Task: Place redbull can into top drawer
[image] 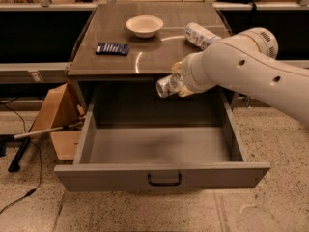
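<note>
1. Gripper (175,81) sits at the end of a thick, smooth white arm (241,66) that reaches in from the right. Its pale yellowish fingers (179,74) are closed around the redbull can (165,86).
2. Held this way, the redbull can is a slim silver metal cylinder lying roughly level, its shiny round end pointing away from the gripper to the left. It hangs in the air just off the front edge of the table (145,62).
3. Directly below the gripper is the top drawer (164,170), pulled open. It is a wide, deep box of matt grey metal, and its bare flat floor is in plain sight. A small black handle (164,180) is centred on the front panel.
4. Behind and above the gripper, the table top is dark, smooth and slightly glossy.
5. Lying on its side on that top, just behind the arm, is a whitish cylinder.
6. Further back and to the left of the gripper stands a shallow, round, cream bowl (144,25) with a plain pale inside.
7. Well to the left of the gripper, a flat dark blue packet (112,48) lies on the table.
8. Lower left, beside the drawer, stands an open brown cardboard box (53,115) on speckled floor (270,211).
</note>
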You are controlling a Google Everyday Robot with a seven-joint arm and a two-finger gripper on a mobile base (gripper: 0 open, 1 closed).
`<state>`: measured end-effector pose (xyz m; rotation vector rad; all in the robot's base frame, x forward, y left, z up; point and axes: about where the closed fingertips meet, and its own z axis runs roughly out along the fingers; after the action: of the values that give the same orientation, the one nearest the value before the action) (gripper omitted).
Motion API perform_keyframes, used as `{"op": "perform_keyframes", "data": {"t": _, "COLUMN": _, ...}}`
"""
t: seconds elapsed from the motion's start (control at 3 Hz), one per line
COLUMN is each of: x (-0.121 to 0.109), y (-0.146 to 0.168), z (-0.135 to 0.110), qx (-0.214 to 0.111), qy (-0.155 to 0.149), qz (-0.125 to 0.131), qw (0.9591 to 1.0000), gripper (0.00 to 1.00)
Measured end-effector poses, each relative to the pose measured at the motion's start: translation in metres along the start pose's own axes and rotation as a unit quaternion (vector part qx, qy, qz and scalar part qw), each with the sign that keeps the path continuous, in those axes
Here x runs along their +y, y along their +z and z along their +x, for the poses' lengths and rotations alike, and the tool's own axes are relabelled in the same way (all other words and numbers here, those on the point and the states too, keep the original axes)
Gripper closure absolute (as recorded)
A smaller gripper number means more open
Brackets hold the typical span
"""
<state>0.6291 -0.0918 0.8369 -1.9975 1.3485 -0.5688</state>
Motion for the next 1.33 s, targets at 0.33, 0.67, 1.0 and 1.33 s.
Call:
{"op": "perform_keyframes", "data": {"t": 0.33, "x": 0.019, "y": 0.011, "z": 0.010, "qx": 0.021, "qy": 0.020, "qz": -0.010, "qw": 0.9995, "gripper": 1.00}}
{"op": "perform_keyframes", "data": {"t": 0.67, "x": 0.039, "y": 0.022, "z": 0.019, "qx": 0.024, "qy": 0.047, "qz": -0.024, "qw": 0.9983, "gripper": 1.00}}
{"op": "perform_keyframes", "data": {"t": 1.0, "x": 0.039, "y": 0.022, "z": 0.019, "qx": 0.024, "qy": 0.047, "qz": -0.024, "qw": 0.9983, "gripper": 1.00}}
{"op": "perform_keyframes", "data": {"t": 1.33, "x": 0.042, "y": 0.028, "z": 0.023, "qx": -0.010, "qy": 0.081, "qz": -0.016, "qw": 0.9966, "gripper": 1.00}}
